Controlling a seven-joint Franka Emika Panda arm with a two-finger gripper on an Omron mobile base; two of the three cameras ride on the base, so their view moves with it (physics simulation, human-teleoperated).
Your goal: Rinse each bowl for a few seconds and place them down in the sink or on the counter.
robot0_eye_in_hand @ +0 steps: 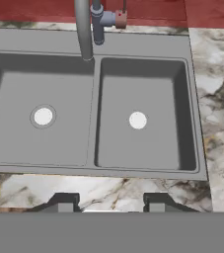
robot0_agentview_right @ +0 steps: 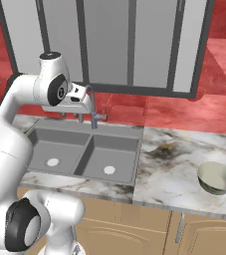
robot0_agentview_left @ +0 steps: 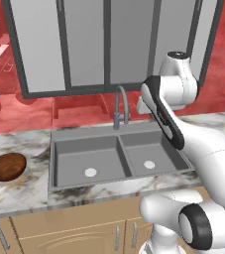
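gripper: jaws parted, holding nothing (tips apart) | above sink front rim

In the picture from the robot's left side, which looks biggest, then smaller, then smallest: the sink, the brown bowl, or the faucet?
1. The sink, easily the biggest.
2. The brown bowl, then the faucet as the smallest: the faucet is taller but thin, the bowl rounder and nearer the camera.

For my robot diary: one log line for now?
gripper: open, empty, above sink | brown bowl: counter left | beige bowl: counter right
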